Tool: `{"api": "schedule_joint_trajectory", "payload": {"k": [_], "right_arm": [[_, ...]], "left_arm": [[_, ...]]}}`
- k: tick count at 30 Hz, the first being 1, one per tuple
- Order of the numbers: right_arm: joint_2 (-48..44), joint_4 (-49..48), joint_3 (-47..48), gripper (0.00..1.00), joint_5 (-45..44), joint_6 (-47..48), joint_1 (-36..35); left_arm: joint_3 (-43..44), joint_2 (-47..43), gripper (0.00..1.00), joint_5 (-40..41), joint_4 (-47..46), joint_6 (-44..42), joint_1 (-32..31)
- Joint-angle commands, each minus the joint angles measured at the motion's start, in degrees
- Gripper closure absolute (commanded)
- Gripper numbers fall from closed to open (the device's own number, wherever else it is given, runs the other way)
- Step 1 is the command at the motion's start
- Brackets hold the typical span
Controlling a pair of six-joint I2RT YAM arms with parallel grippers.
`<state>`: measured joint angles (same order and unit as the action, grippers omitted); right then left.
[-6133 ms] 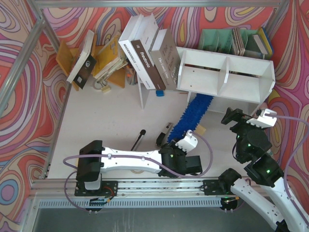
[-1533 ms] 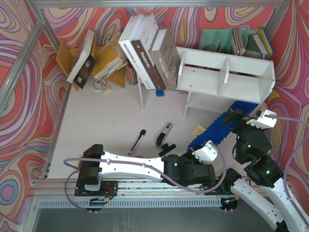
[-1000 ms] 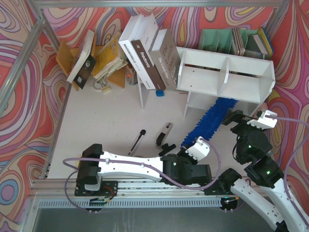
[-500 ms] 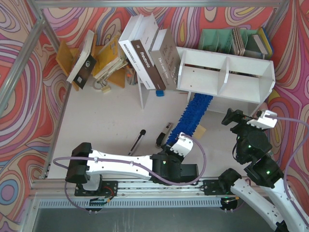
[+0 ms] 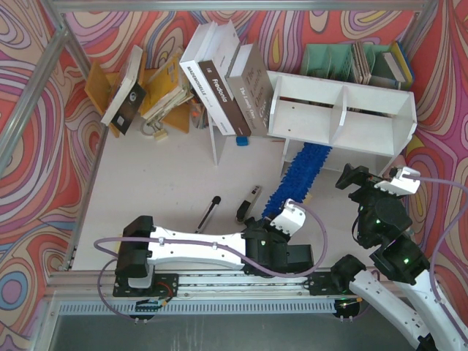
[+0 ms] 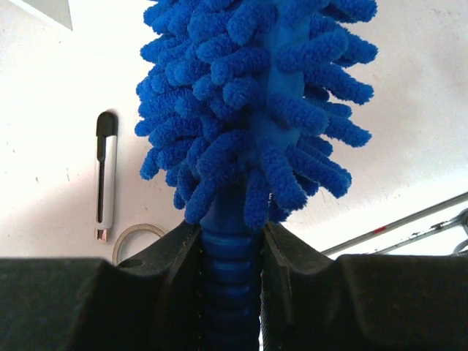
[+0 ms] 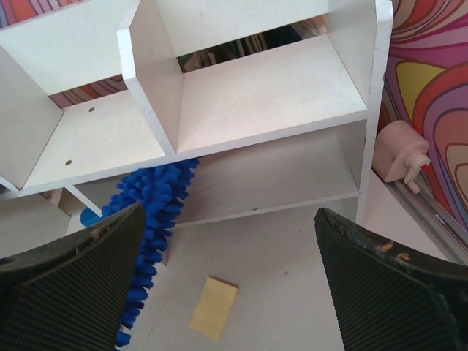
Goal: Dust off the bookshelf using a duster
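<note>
Gripping the ribbed blue handle of the duster (image 5: 303,170), the left gripper (image 6: 230,245) has both jaws pressed tight against its sides, just below the point where the shaggy strands begin. The duster runs from the middle of the tabletop's (image 5: 168,183) near edge out toward the far right corner. Its fluffy head slants up off the surface, and its tip is tucked under the upper board of the bookshelf (image 5: 365,128), inside the left part of the lower tier. The bookshelf stands by the tabletop's far right corner, its open front facing the arms. The right gripper (image 5: 351,178) hangs close to the right edge, in front of the bookshelf's right half, with its jaws spread wide and nothing between them. A small yellow note (image 7: 214,317) lies flat on the tabletop just beside the duster's head. A black-and-silver handheld tool (image 5: 248,202) lies to the left of the handle, apart from it. A pale ring (image 6: 135,235) shows partly behind the left gripper's body. Leaning books (image 5: 223,80) stand along the far edge, left of the bookshelf.
</note>
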<state>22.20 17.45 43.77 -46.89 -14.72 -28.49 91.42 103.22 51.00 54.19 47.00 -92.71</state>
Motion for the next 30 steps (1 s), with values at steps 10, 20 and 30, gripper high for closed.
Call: {"api": "schedule_joint_trajectory", "payload": {"k": [10,20,30], "right_arm": [[2.2,3.4,3.1,0.14,-0.6,-5.0,0.1],[2.6,2.2,1.5,0.14,-1.0,-4.3,0.1],[2.7,2.0,1.2,0.14,-1.2,-3.7,0.1]], "left_arm": [[-4.6,-4.9,1.0,3.9,2.8,7.1,4.6],[-5.5,-3.3,1.0,-0.1,1.7,6.5,5.4],[-5.8,0.3,1.0,-3.5,2.9,6.7,5.4]]}}
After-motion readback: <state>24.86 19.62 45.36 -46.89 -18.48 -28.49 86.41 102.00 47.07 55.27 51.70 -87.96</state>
